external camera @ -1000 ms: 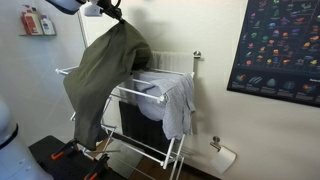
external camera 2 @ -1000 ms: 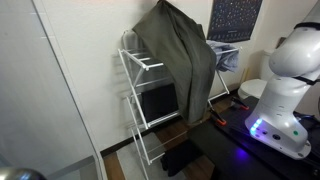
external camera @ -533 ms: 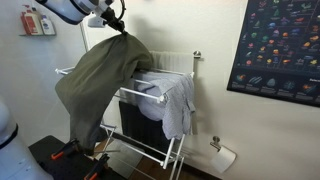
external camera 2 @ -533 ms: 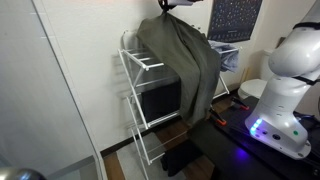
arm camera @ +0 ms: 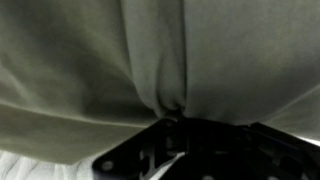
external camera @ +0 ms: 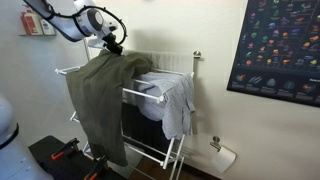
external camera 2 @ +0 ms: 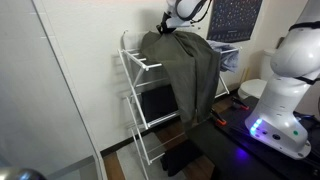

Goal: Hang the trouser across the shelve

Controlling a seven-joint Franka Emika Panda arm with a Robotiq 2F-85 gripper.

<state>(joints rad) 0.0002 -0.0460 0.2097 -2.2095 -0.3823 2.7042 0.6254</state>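
The dark olive-grey trouser (external camera: 100, 95) is draped over the top of the white wire drying rack, the shelve (external camera: 140, 95), and hangs down its front; it shows in both exterior views (external camera 2: 188, 70). My gripper (external camera: 108, 44) sits low at the top edge of the rack, shut on a pinched fold of the trouser. It also shows at the rack's top (external camera 2: 165, 27). In the wrist view the trouser (arm camera: 160, 50) fills the frame, and a bunched fold runs into my dark gripper (arm camera: 175, 117).
A smaller light grey-blue shirt (external camera: 172, 100) hangs on the rack's other side. A white towel hangs on a rail on the wall behind. A dark poster (external camera: 278, 45) hangs on the wall. The robot base (external camera 2: 280, 100) stands beside the rack. A glass partition (external camera 2: 50, 100) stands near.
My gripper has come down from high above the rack to its top rail. The trouser has dropped with it and now lies spread over the rack's top.
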